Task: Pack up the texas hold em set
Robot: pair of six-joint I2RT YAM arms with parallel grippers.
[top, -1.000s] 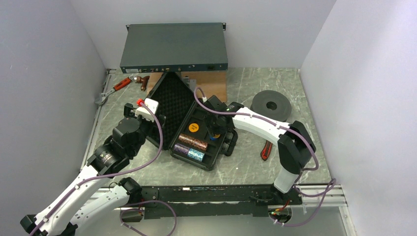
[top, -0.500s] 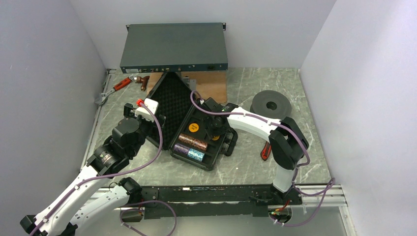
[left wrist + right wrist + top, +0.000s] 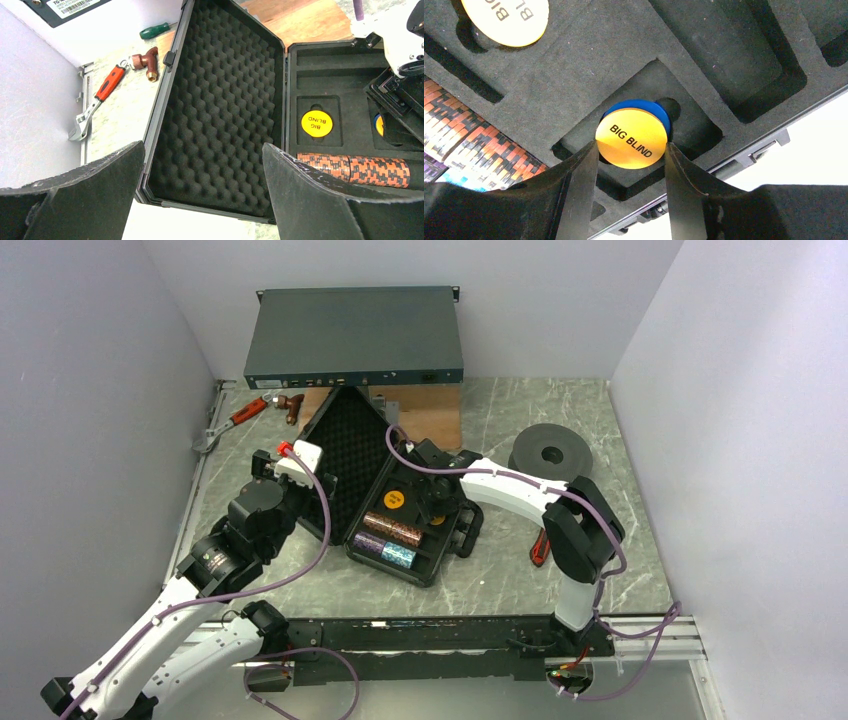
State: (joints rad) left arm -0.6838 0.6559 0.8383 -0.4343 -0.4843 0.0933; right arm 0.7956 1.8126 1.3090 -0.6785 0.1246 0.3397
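The black hard case (image 3: 345, 430) lies open, with its egg-crate foam lid (image 3: 220, 110) on the left and the slotted tray on the right. A yellow BIG BLIND disc (image 3: 316, 123) sits in one pocket. Brown (image 3: 392, 529), purple and teal chip rolls (image 3: 385, 550) lie in the near slots. My right gripper (image 3: 631, 150) is shut on an orange-yellow BIG BLIND disc (image 3: 631, 138), holding it over a blue disc (image 3: 644, 105) in a square foam pocket. My left gripper (image 3: 202, 160) is open and empty over the near edge of the lid.
A big grey rack unit (image 3: 355, 335) stands at the back, with a wooden board (image 3: 430, 415) in front of it. A black round weight (image 3: 550, 453) and a red-black tool (image 3: 541, 545) lie to the right. A red-handled wrench (image 3: 97, 100), a brass fitting (image 3: 145, 60) and a green screwdriver (image 3: 157, 31) lie to the left.
My right arm has shifted a little to the left, its gripper staying over the tray's disc pocket. The left arm has not moved.
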